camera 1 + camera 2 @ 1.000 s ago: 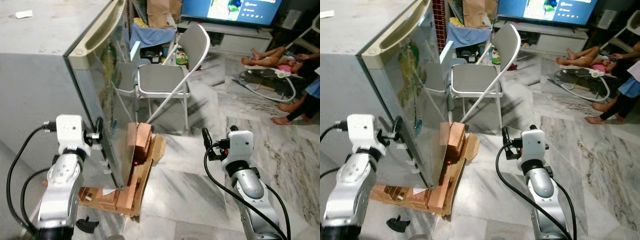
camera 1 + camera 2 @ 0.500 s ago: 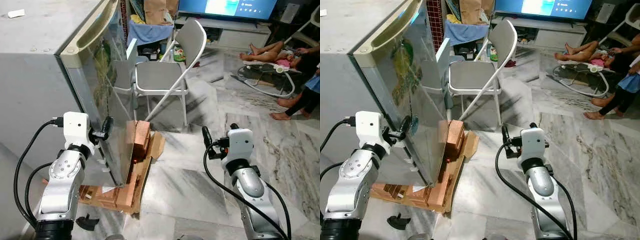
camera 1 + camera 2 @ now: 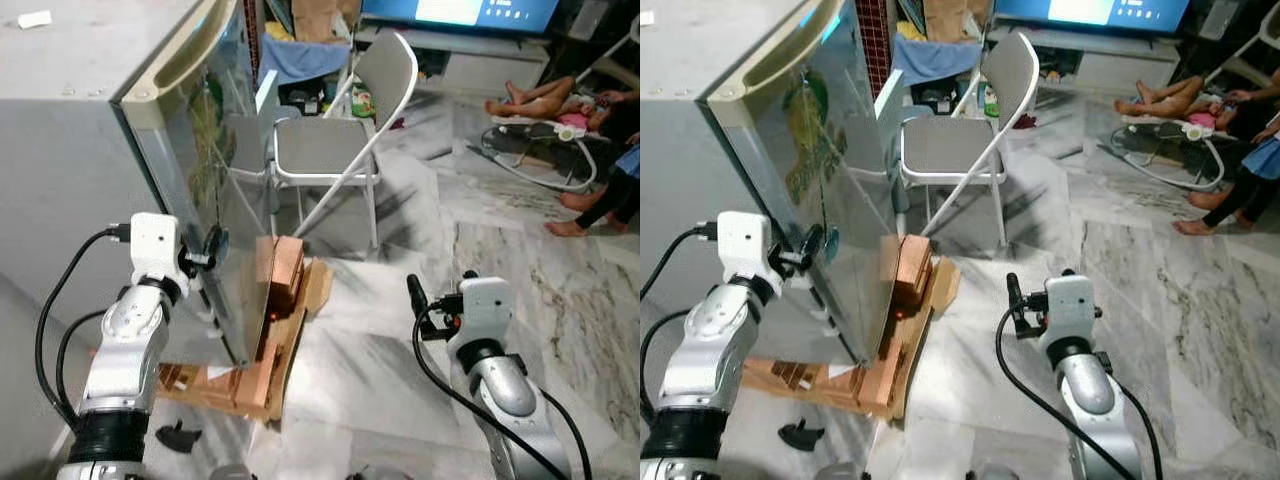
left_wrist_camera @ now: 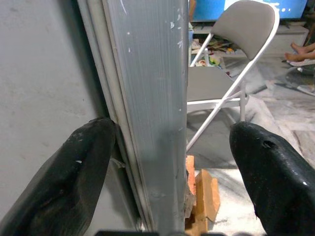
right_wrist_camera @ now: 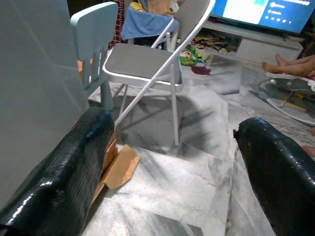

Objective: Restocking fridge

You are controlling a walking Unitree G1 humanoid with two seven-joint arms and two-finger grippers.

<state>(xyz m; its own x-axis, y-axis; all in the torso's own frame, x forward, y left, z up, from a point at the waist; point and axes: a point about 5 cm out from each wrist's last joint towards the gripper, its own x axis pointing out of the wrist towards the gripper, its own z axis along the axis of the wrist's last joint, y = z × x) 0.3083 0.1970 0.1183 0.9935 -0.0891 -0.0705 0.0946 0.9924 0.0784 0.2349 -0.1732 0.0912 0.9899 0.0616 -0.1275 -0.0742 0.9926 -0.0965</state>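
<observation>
A: Fridge [image 3: 90, 150] stands at the left, grey, raised on a stack of wooden blocks [image 3: 262, 355] and cardboard. Its door [image 3: 830, 190] looks shut or nearly so.

B: And the left tool [image 4: 170, 162]?

A: Spread wide, straddling the door's free edge [image 4: 152, 108]: one finger against the cabinet side by the seal, the other out in front of the door face. It grips nothing yet.

B: What could go wrong?

A: I'd judge the finger by the seal may skid along the smooth metal instead of hooking in, since there's little lip to catch. A hard pull could also rock the fridge on those blocks, which look unevenly stacked.

B: Anything in the door's path?

A: A grey folding chair [image 3: 345, 140] stands just beyond the door, with a small pale-blue chair [image 5: 96, 29] beside it. A full swing might strike them.

B: The right tool [image 5: 172, 162]?

A: Wide too, empty, held over the marble floor [image 3: 420, 250], well apart from the fridge.

B: People?

A: Legs [image 3: 525, 97] on a bouncer far right, near a television [image 3: 1095, 12]. They're well clear.
</observation>
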